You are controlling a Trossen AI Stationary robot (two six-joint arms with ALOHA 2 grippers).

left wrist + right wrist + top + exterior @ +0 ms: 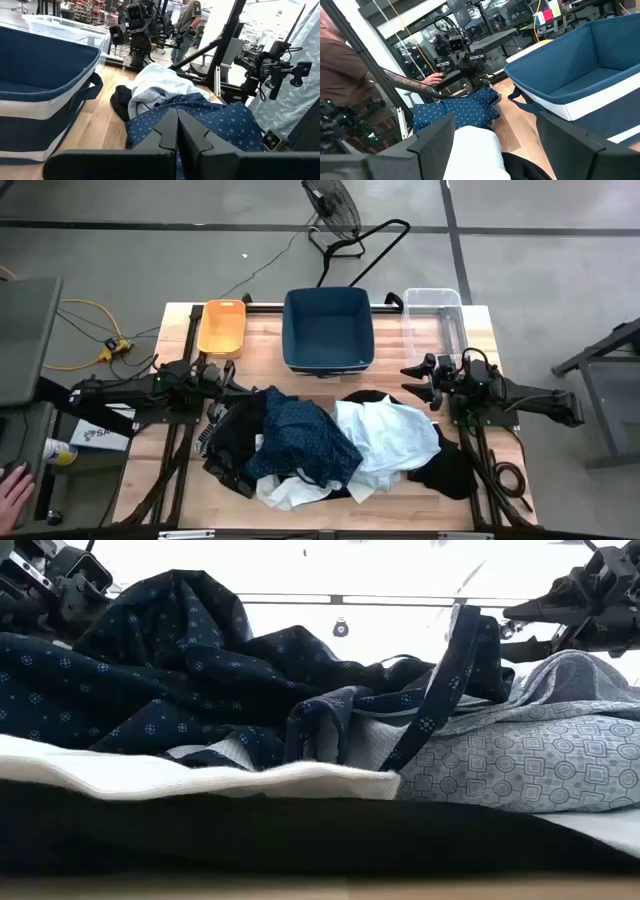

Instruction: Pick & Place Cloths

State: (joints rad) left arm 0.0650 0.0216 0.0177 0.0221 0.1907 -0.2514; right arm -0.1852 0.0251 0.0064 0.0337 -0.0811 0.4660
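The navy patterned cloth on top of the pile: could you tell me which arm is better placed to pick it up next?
Probably the left: the navy patterned cloth lies toward the left hand, which is shut. The right hand, open, sits nearer the pale blue cloth.

Even overhead light is falling on the table (480, 330) in the high view — shadows are lying soft and short beneath the cloths (330, 442). At table height the room behind is washing out to white glare, and the nearest black fabric (300, 840) is blurring out of focus.
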